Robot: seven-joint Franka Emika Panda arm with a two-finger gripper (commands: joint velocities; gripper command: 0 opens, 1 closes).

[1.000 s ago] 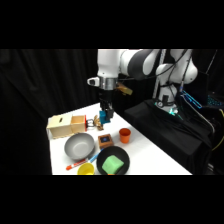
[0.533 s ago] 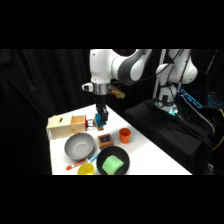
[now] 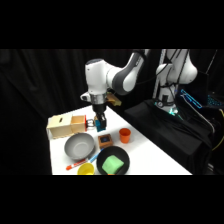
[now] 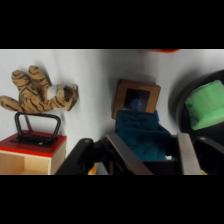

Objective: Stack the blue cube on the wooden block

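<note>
1. My gripper (image 4: 145, 150) is clamped on the blue cube (image 4: 141, 135), held above the table.
2. The wooden block (image 4: 136, 97) lies toward 12 o'clock in the wrist view; I should centre over it, then lower squarely before letting go.

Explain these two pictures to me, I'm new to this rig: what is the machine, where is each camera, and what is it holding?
The machine is a white robot arm with a two-finger gripper, reaching over a white table. The side view comes from a fixed camera beside the table. The wrist view comes from a camera on the arm, looking down past the fingers. The gripper is shut on the small bright blue cube, held above the table. Below it sits the small brown wooden block with a dark square on top. Also on the table: a grey bowl, a small orange cup, a green block in a black dish, a pale wooden box and a striped tiger figure.
</note>
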